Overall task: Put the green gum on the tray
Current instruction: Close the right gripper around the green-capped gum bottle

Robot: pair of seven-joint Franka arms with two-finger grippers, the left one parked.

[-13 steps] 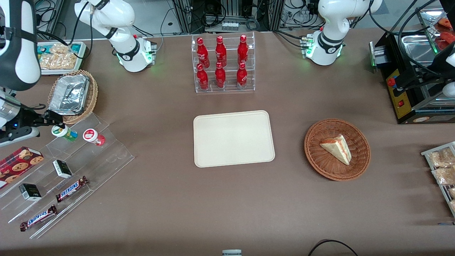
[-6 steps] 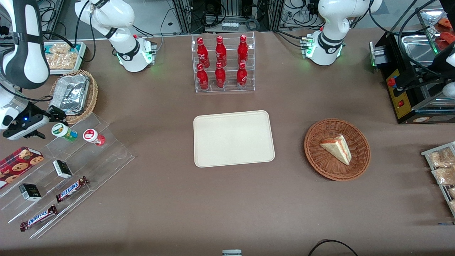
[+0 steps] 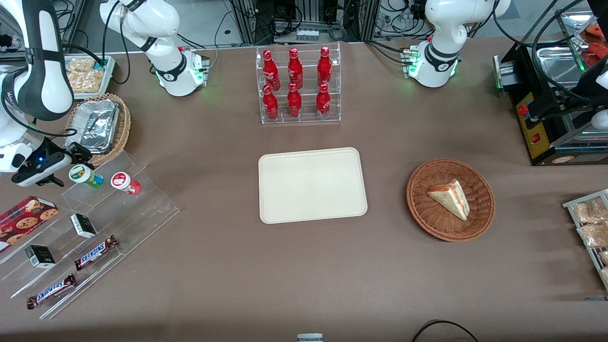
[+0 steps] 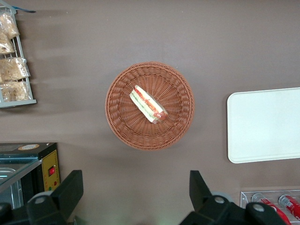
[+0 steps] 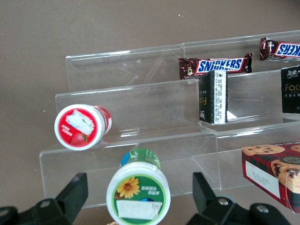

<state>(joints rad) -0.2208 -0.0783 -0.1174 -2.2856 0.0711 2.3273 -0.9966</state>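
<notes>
Tray (image 3: 312,185): flat cream plastic rectangle, rounded corners, low raised rim, matte surface bare, mid-table, well apart from the gum. One only.

Stepped display (image 3: 95,223): clear acrylic, several tiers, at the working arm's end of the table. On it: two Snickers bars (image 3: 96,252) in glossy brown wrappers, two small dark cartons (image 3: 83,225), one printed cookie box (image 3: 23,218), two gum canisters.

Wicker baskets: two, round, woven brown. One holds a crinkled foil container (image 3: 93,126); the other (image 3: 450,199), toward the parked arm's end, holds one wedge sandwich.

Clear bottle rack (image 3: 299,84): six red bottles, two rows of three.

Green gum (image 5: 138,190): small cylinder, green body, round white lid with flower label, standing upright on the display's upper tier. Red gum (image 5: 80,126) stands beside it, apart, same shape, strawberry label.

Gripper (image 5: 139,201): black fingers (image 5: 70,194) spread wide, one on each side of the green gum's lid; they appear not to touch it, though the contact points are hard to judge. Nothing held.
</notes>
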